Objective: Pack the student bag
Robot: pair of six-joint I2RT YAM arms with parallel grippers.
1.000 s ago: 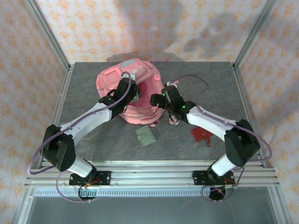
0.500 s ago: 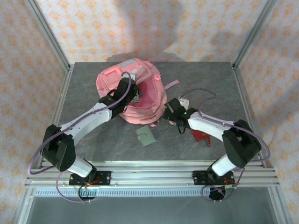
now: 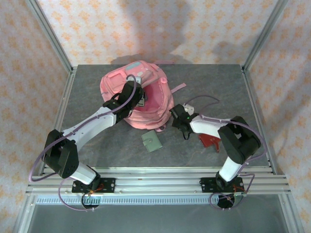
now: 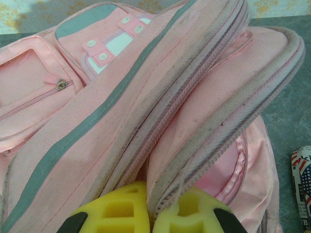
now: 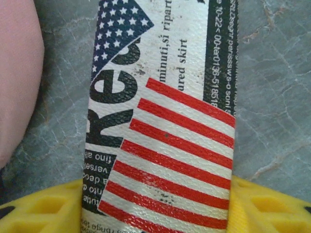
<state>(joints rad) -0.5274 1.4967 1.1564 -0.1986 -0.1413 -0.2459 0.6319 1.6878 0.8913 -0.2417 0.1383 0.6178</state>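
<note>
Packing looks barely begun: my left gripper (image 4: 153,213) pinches the student bag (image 3: 116,80) open near the desk's (image 3: 97,145) far edge, my right gripper (image 5: 155,213) clasps the flag-printed packet (image 5: 165,121) lying beside it, and the green card (image 3: 152,141) waits.

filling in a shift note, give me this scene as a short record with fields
bag: student bag on the table, main compartment open
left gripper: shut, pinching the bag's zipper rim
right gripper: closed on a flag-print packet lying on the table beside the bag
outside bag: green square, red item, flag-print packet
</note>
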